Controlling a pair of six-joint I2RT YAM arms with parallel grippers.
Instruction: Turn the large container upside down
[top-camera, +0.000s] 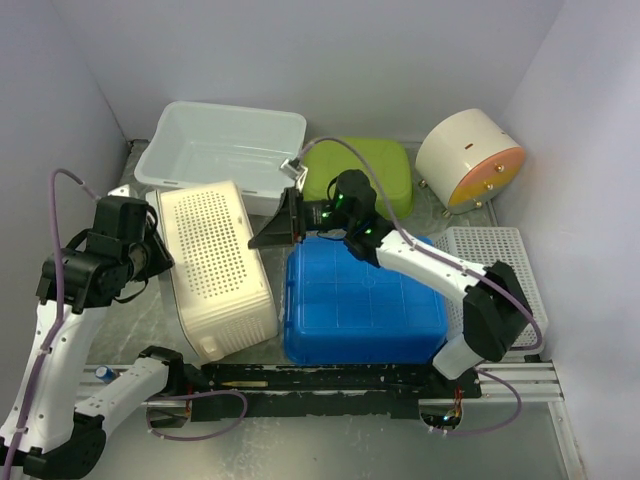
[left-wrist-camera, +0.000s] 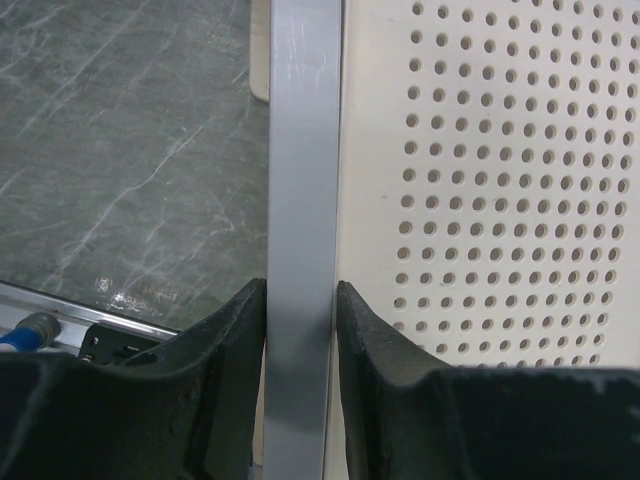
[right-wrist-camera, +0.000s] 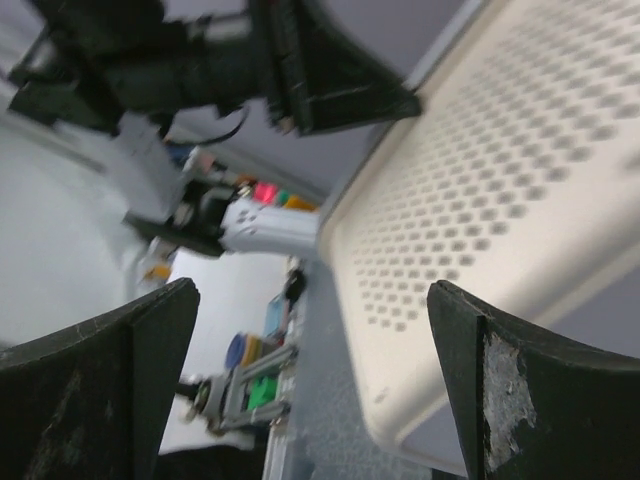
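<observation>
The large container is a cream perforated basket on the left half of the table, with a broad perforated face turned up toward the top camera. My left gripper is at its left edge. In the left wrist view the jaws are shut on the basket's rim, with the perforated wall to the right. My right gripper is open at the middle of the basket's right edge. The basket shows beyond its spread fingers, apart from them.
A clear white tub sits behind the basket. A blue bin lies close on the basket's right, under the right arm. A green lid, a round cream and orange object and a white perforated tray lie farther right. A black rail runs along the front.
</observation>
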